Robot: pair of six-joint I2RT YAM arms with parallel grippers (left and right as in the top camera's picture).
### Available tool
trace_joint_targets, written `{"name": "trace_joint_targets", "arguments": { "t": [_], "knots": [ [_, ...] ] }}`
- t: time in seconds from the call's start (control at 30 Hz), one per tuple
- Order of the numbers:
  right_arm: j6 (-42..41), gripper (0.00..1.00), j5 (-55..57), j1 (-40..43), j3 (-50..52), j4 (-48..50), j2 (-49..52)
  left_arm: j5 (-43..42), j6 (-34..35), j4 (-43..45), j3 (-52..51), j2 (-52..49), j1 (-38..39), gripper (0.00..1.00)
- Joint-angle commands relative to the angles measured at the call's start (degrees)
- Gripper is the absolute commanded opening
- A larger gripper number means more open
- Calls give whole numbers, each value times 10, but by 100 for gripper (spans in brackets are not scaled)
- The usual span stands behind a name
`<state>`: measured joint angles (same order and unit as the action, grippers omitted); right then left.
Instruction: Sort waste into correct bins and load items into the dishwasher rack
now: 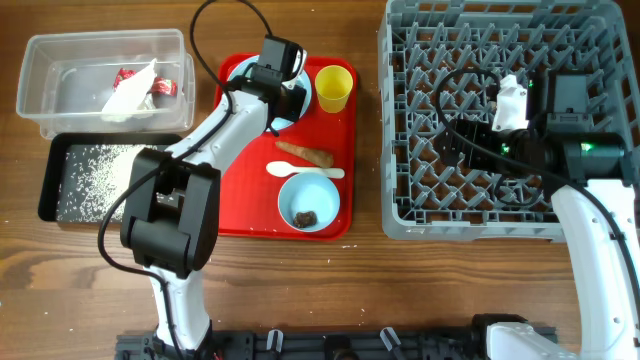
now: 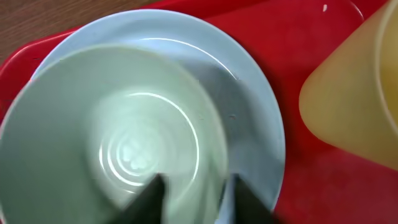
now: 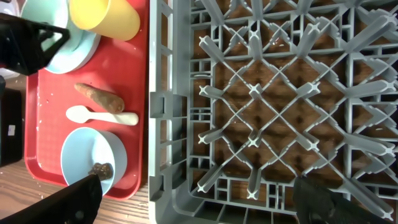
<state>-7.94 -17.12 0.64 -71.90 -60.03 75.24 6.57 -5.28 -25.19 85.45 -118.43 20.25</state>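
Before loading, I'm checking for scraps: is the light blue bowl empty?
Not empty: a dark brown lump lies inside the light blue bowl.

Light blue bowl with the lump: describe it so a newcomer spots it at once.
Find the red plastic serving tray left of the grey pegged dishwasher rack. At the tray's near right corner, beside the white plastic spoon, sits a small round light blue bowl. Unlike the mint-green bowl over the pale blue plate, it holds a dark brown lump.

The left arm [image 1: 215, 130] and right arm [image 1: 600, 250] share white tubular links and blocky black joints. A black cable [image 1: 225, 20] loops behind the left gripper [image 2: 196, 199]. A green light [image 1: 585, 149] glows behind the right gripper [image 3: 196, 199].
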Motion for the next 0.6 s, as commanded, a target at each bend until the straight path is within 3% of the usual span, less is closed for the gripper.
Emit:
{"name": "trace_joint_targets", "arguments": {
  "t": [0.0,0.17,0.23,0.33,0.4,0.57],
  "knots": [
    [-10,100,-3,0,-7,0,4,11,14,3,4,0,1,61],
    [-10,100,-3,0,-7,0,4,2,129,-165,63,137,2,68],
    [-10,100,-3,0,-7,2,4,-75,154,-266,63,193,10,63],
    [-10,100,-3,0,-7,8,4,-133,202,-368,54,196,30,53],
    [-10,100,-3,0,-7,11,4,-147,238,-360,-6,184,73,52],
    [-10,100,-3,0,-7,6,4,-147,255,-257,-111,181,153,50]
  ]
}}
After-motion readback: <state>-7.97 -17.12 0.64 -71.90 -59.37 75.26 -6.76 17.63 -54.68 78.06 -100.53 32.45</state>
